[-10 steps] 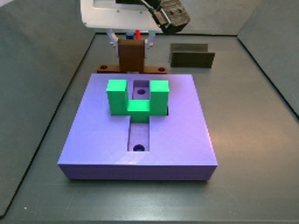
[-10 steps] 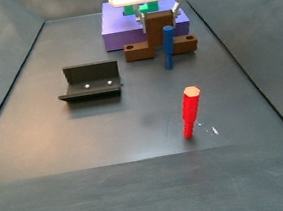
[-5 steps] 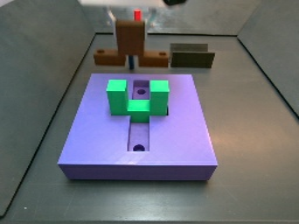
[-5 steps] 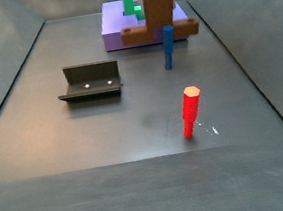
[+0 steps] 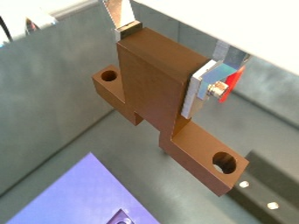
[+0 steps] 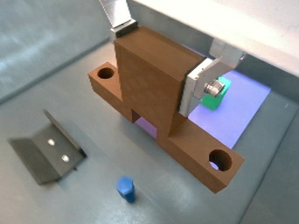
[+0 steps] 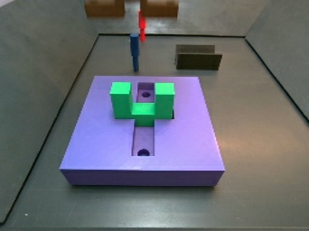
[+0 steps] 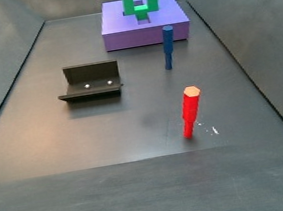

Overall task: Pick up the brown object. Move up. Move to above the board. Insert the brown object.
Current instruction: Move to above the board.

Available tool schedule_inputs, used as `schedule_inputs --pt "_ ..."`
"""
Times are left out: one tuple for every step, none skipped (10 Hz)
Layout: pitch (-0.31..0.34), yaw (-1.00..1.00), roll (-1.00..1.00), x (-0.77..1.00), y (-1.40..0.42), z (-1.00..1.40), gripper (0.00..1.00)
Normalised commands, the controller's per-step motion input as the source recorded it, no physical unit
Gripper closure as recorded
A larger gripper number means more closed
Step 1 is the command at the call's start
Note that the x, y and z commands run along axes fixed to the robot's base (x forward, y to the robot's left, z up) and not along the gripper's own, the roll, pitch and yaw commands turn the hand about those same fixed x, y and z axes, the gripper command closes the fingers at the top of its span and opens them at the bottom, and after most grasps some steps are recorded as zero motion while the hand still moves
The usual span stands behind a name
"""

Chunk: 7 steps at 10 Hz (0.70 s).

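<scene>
The hand (image 5: 163,59) is pinching the brown object (image 5: 158,87): in both wrist views its silver fingers (image 6: 201,86) press flat against opposite faces of the thick block part, so the plates stand only as far apart as the block is wide. In both side views the hand itself is out of frame; only the lower ends of the brown object (image 7: 105,7) show at the top edge, high above the floor.

The piece is plain brown, a tall block (image 6: 152,77) with a flat narrow bar across its lower end. The bar's long axis runs in line with the fingers' grip, sticking out on both sides of the block, with a round hole (image 6: 219,160) near each end.

In a side view the board (image 7: 145,132), a lavender slab with a long slot and a green U-shaped block (image 7: 143,100) on top, fills the centre of the frame. A blue peg (image 7: 134,51) and a dark box (image 7: 198,58) stand behind it. In a side view a red peg (image 8: 190,113) stands right of centre and the fixture (image 8: 90,82) at left.
</scene>
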Motion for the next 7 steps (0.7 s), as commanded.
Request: schedule_inputs --pt "0.106 -0.01 -0.04 0.05 0.00 0.58 1.00" --pt "0.089 -0.01 -0.05 0.04 0.00 0.20 1.00" --pt "0.196 0.01 0.06 0.37 -1.40 0.34 1.00" --pt "0.204 0.01 0.13 0.37 -1.40 0.35 1.00" --pt "0.234 0.02 0.14 0.42 -1.40 0.34 1.00" --pt "0.225 0.01 0.08 0.53 -1.40 0.36 1.00" --pt "0.207 0.01 0.08 0.33 -0.86 0.22 1.00"
